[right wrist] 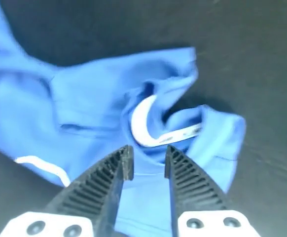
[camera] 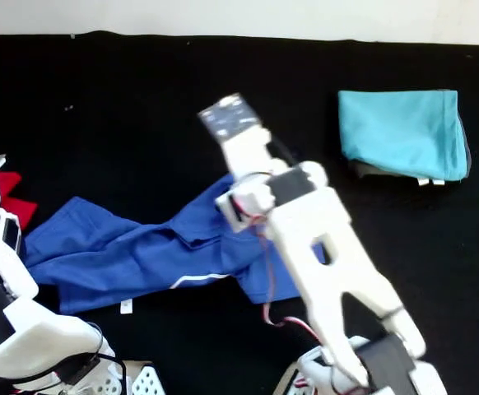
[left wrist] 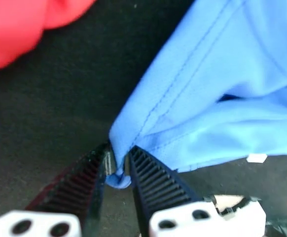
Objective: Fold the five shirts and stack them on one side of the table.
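My left end effector (left wrist: 118, 167) is pinching the blue shirt (left wrist: 217, 89) | its length is running toward my right end effector (right wrist: 146, 163); hovering part-open over the collar (right wrist: 142, 123)

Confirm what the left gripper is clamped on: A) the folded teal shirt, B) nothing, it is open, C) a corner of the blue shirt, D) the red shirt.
C: in the left wrist view the left gripper is pinched shut on a corner of the blue shirt, while the red shirt lies apart from it.
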You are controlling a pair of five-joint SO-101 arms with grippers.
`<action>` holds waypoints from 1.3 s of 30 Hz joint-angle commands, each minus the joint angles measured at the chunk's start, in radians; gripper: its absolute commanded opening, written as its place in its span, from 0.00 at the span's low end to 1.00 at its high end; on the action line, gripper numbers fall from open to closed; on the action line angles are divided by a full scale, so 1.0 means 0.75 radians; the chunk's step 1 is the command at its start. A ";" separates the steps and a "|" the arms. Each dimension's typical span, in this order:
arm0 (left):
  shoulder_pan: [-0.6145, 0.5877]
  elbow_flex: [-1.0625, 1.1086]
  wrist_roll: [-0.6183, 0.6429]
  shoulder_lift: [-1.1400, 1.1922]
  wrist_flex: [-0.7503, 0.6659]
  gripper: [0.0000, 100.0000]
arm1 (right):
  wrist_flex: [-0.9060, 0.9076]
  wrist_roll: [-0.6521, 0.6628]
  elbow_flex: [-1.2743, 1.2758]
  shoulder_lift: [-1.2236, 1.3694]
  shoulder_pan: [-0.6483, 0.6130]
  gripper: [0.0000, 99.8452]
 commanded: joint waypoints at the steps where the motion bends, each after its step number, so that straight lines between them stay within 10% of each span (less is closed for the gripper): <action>1: 0.011 -0.005 0.008 -0.009 0.008 0.01 | -0.017 -0.016 -0.204 0.171 -0.122 0.11; 19: -0.177 -0.021 0.000 -0.021 -0.084 0.01 | 0.085 0.070 -0.384 0.662 0.261 0.11; 39: -0.136 -0.044 0.000 -0.009 -0.086 0.01 | 0.167 -0.037 -0.695 0.740 -0.021 0.15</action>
